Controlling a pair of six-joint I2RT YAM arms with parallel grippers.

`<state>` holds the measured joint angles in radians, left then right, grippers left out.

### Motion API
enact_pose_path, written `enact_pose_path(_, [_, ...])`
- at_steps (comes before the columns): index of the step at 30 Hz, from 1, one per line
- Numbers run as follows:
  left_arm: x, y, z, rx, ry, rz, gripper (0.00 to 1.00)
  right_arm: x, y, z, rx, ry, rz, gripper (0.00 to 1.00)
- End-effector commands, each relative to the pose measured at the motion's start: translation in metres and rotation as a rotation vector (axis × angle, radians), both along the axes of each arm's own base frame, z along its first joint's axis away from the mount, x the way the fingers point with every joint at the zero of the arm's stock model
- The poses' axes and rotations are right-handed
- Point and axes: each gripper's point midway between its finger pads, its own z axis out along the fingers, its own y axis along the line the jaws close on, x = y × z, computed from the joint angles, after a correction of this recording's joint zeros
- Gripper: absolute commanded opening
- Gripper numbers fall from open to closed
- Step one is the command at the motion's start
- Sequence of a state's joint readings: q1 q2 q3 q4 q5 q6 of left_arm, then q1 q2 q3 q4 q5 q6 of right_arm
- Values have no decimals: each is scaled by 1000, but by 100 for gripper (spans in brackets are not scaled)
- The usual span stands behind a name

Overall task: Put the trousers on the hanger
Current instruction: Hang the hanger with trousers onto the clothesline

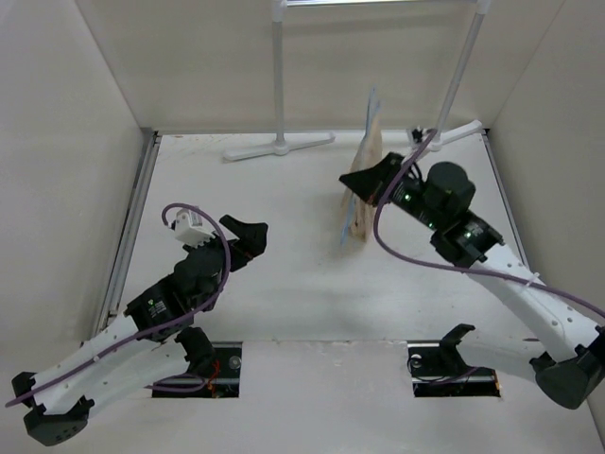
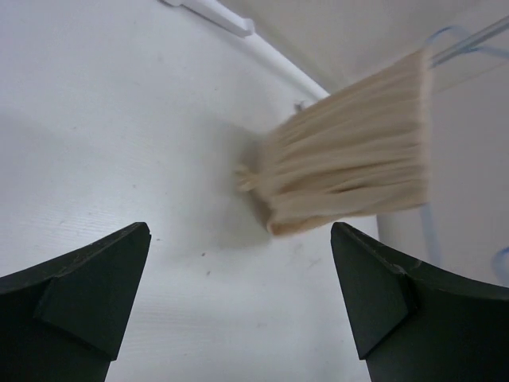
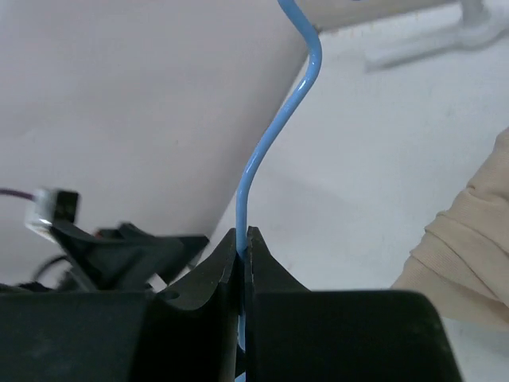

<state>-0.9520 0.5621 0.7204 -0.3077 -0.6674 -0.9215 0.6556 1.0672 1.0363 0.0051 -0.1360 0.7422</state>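
Right gripper: jaws pinched tight on the thin blue wire of the hanger, no gap showing beside the wire. Grip sits on a straight run below a bend, which likely keeps the wire from slipping or twisting between the pads.

Left gripper: jaws wide apart, nothing between them, touching nothing. It hovers over the table, aimed at the cloth and well apart from it.

Trousers: draped over the hanger in a folded, pleated bundle, hanging down from the wire. In the overhead view the hanger and trousers stand edge-on beside the right gripper, in front of the white garment rack at the back wall. Cannot tell whether the lower edge of the cloth touches the table.

Judgement: 1 arm alone carries the load, so the pinch must hold both wire and cloth weight. Left gripper looks parked clear, free to steady or straighten the cloth. Draping appears done; the soft fabric could slide off if the hanger tilts.
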Motion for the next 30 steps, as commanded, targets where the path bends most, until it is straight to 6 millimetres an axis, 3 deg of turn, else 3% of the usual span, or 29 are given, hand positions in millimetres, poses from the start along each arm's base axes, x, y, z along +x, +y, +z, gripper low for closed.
enact_pose_path(1, [-1, 15, -24, 98, 51, 34, 100, 13, -18, 67, -25, -142, -8, 0])
enact_pose_path(5, [0, 15, -24, 93, 54, 29, 100, 56, -37, 100, -26, -156, -56, 0])
enact_pose_path(11, [-1, 16, -27, 77, 64, 8, 100, 126, -62, 133, -22, -165, -116, 0])
enact_pose_path(17, [-1, 18, -32, 83, 83, 6, 100, 182, -72, 144, -7, -145, -160, 0])
enact_pose_path(23, [4, 13, -39, 94, 116, -3, 100, 217, -85, 143, 46, -114, -192, 0])
enact_pose_path(30, [9, 9, -45, 97, 132, -4, 100, 234, -104, 155, 90, -121, -221, 0])
